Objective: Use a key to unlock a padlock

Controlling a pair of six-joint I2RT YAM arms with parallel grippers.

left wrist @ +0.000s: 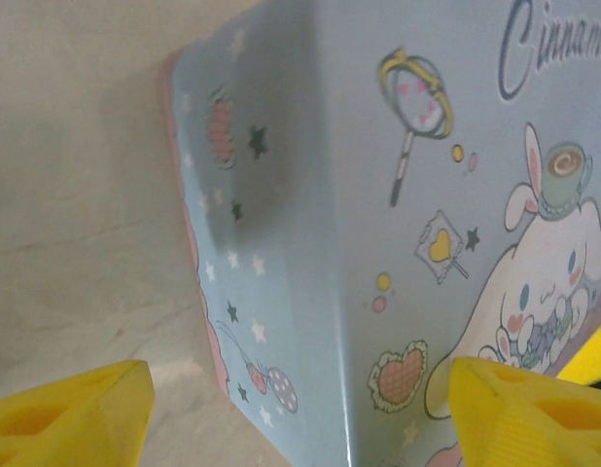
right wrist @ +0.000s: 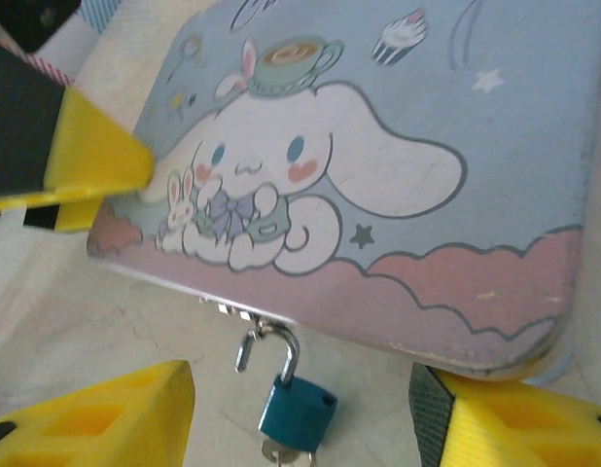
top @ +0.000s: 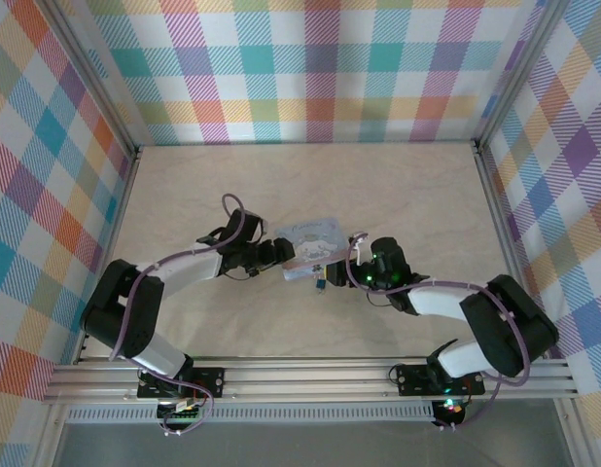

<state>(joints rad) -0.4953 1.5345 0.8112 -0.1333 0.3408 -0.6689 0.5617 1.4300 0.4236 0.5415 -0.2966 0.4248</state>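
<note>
The small dark blue padlock [right wrist: 298,412] hangs from the latch on the near edge of the pale blue cartoon tin [right wrist: 427,117]. Its silvery shackle [right wrist: 286,342] stands sprung open, one end free. A silver key [right wrist: 281,454] sticks out of the lock's underside. My right gripper [right wrist: 300,413] is open, its yellow fingers either side of the padlock without touching it. My left gripper [left wrist: 300,413] is open around the tin's [left wrist: 378,195] left corner; one of its fingers [right wrist: 91,161] rests against that corner. From above, the padlock [top: 320,283] lies between both grippers.
The tin [top: 315,243] sits mid-table on the beige surface [top: 427,195]. Plaid walls [top: 310,68] close in the back and both sides. An aluminium rail [top: 300,375] runs along the near edge by the arm bases.
</note>
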